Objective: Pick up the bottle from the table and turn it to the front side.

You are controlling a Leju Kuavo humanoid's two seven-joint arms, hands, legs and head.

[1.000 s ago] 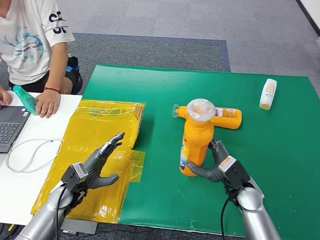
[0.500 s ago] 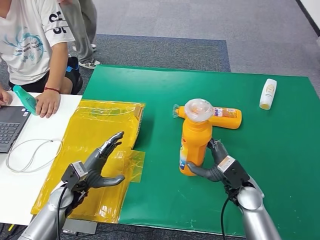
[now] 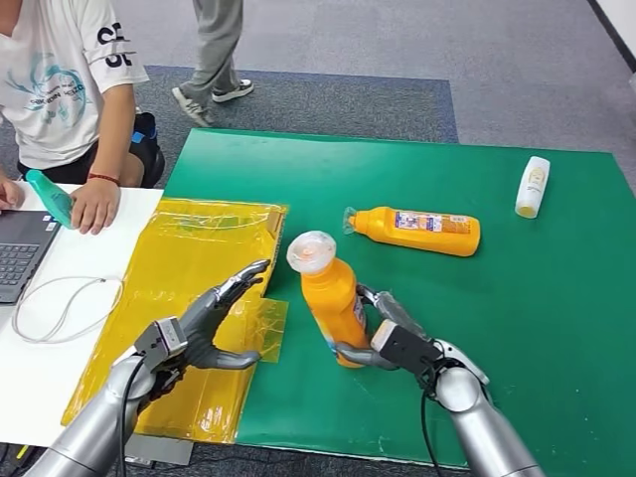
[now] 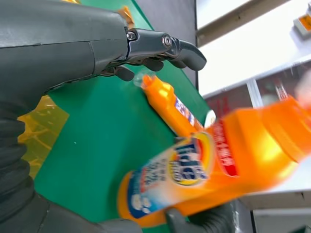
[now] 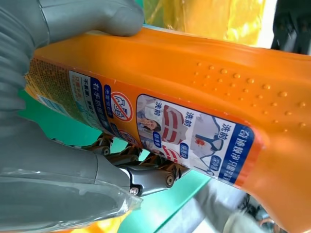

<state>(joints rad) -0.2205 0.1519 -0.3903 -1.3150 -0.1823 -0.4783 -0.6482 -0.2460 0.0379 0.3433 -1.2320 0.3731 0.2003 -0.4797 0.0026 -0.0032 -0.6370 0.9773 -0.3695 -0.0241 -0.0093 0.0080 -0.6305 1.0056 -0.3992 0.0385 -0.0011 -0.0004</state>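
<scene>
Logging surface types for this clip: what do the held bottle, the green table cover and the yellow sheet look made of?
Bottle: looks like glossy orange plastic, with moulded bumps and a printed label in the right wrist view.
Green table cover: probably smooth plastic or vinyl; slight shine.
Yellow sheet: thin translucent plastic film, wrinkled and glinting.
Right hand grips the bottle.

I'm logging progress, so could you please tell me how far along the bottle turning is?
Done: the right hand grips the orange bottle, which looks lifted and tilted. In hand: carrying it near the open left hand. Left: facing its front side forward. A second orange bottle lies on the green mat.
</scene>
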